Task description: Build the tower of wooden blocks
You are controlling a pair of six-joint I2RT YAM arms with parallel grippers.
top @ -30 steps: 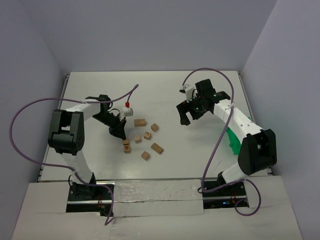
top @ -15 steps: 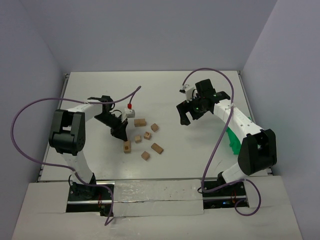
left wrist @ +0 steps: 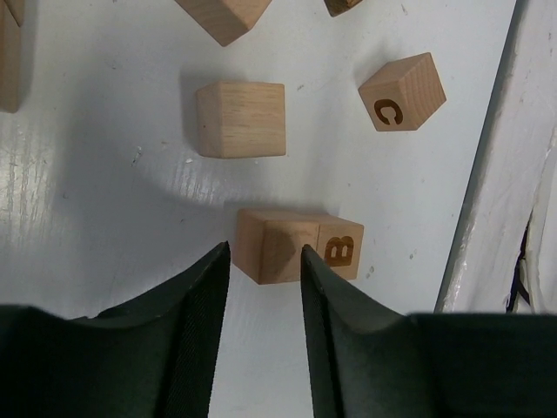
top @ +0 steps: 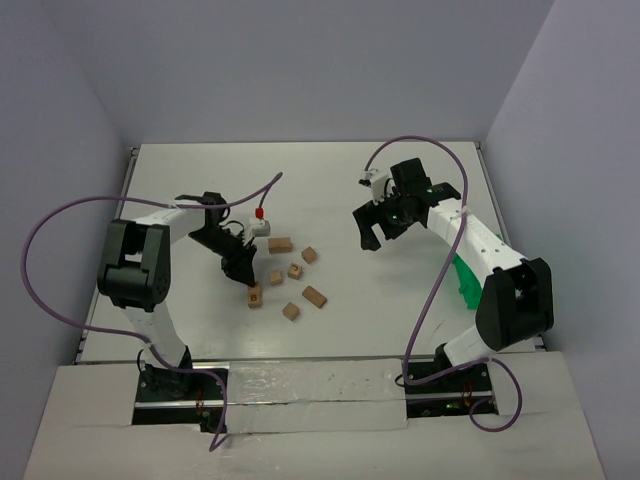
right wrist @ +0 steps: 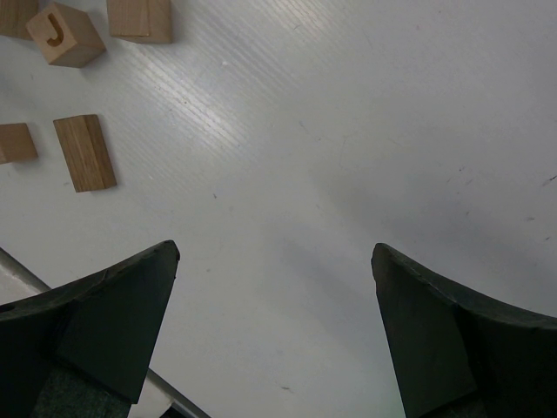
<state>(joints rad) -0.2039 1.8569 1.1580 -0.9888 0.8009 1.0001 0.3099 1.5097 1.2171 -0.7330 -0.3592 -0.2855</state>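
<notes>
Several blocks (top: 295,270) lie well inside table (top: 330,180) edges.

My left arm (top: 160,216) reaches in low. My left gripper (top: 244,273) points down, its two fingers (left wrist: 196,322) only a little apart. My right arm (top: 472,236) is up higher, and my right gripper (right wrist: 274,257) is wide open, holding nothing.

A white table (top: 330,180) is enclosed by pale walls (top: 300,70) on the left, far and right. A green object (top: 465,285) is seen at its right edge.
</notes>
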